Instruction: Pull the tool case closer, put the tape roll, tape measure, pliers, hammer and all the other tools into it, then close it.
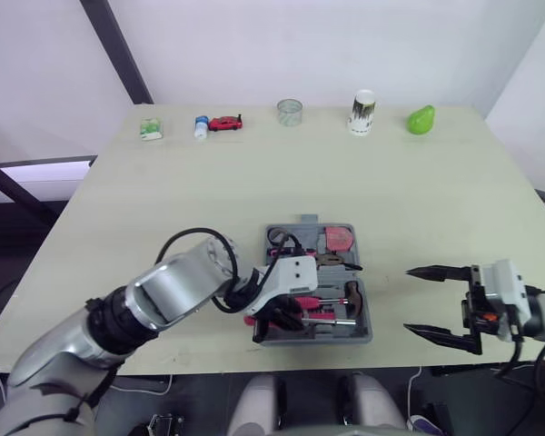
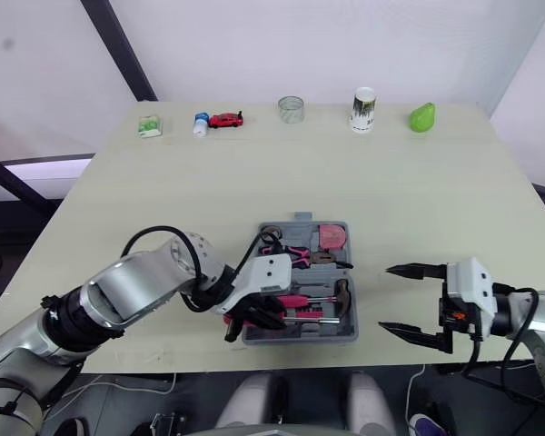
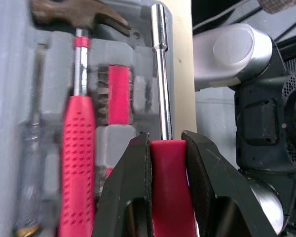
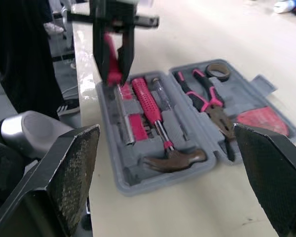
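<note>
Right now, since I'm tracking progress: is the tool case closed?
No, the tool case lies open, hammer and pliers visible inside.

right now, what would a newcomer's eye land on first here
The open grey tool case at the front edge of the table, holding a pink-handled hammer and pliers. The left tool is shut on a red-handled driver over the case's near side, and the right tool hangs open to the case's right.

Bright, even light from overhead falls on the pale surface (image 1: 254, 182). Only faint, soft shadows edge the tool case (image 1: 363, 332), and the screwdriver (image 3: 161, 74) glints along its steel shaft.
</note>
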Controlling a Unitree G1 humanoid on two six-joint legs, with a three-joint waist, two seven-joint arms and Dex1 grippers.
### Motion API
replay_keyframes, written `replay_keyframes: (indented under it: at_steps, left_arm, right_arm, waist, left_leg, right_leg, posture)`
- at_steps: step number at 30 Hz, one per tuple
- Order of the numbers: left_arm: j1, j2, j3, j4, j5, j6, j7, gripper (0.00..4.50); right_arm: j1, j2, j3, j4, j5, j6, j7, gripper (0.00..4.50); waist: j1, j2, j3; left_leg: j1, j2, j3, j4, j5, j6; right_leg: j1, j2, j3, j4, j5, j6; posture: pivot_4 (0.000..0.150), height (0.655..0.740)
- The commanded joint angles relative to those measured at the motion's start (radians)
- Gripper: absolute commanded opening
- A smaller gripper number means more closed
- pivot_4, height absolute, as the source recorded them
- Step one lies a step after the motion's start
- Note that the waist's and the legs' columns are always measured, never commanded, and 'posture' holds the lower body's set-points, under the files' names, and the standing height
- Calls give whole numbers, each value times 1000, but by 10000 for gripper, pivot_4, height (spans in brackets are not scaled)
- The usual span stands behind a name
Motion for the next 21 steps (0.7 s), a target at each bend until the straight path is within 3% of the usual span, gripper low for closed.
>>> replay_keyframes:
  at_steps: [1,21]
  left_arm:
    - [-16,-13,-36,-11,18,0,15,5601]
    - [-59,-167,-135,150,40,65,81,5601]
  right_arm:
    - [9,-17,-44,6,12,-28,35,45000]
    - [-7,7,-7,-27,-24,-38,-2,45000]
  waist:
    - [1,0,0]
    - [2,0,0]
  left_leg:
    - [0,0,0,0,0,0]
    - [0,0,0,1,0,0]
  right_leg:
    - [0,0,0,0,0,0]
    - [0,0,0,1,0,0]
  posture:
    - [1500,7400]
    - [1500,7400]
